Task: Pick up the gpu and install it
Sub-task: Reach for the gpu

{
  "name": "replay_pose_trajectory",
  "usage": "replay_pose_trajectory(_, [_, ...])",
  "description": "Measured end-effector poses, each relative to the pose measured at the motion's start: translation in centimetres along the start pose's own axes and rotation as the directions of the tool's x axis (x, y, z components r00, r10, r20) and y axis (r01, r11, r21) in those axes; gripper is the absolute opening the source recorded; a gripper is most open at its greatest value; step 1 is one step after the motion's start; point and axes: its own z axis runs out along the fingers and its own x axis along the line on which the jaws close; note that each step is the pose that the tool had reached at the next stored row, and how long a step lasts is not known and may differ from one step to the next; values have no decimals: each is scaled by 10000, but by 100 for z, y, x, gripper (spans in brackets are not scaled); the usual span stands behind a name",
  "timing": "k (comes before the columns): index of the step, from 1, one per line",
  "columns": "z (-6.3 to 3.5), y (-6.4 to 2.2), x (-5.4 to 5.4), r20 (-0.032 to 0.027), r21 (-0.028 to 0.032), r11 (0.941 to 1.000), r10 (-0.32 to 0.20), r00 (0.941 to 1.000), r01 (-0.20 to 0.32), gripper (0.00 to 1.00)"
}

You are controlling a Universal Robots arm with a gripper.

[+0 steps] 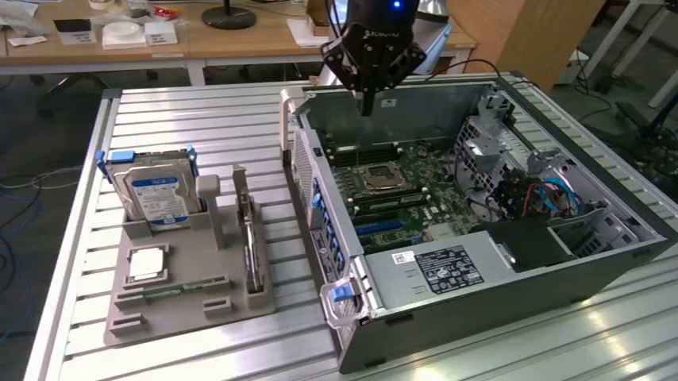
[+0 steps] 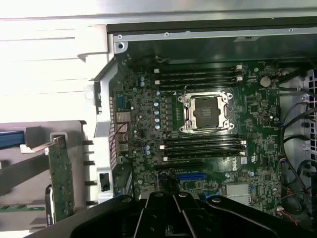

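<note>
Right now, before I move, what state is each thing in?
gripper: shut, holding nothing, above the open case.
gpu: standing on edge in the grey holder, not picked up.
hard drive: upright in its blue frame, in the holder.
computer case: side panel off, inside exposed.
processor socket: bare, no cooler on it.

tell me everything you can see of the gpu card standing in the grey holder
The thin, flat circuit-card gpu stands on its long edge in a slot of the grey plastic holder, on the slatted metal table beside the open computer case. The wrist view shows a green face dotted with small components, with what looks like a pale metal bracket at one end. Only the holder touches it; the black gripper hangs over the case.
</note>
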Motion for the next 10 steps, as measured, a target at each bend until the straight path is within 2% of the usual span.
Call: replay_pose_trajectory(10, [-1, -8, 115, 0, 0, 10000, 0, 10000, 0, 11])
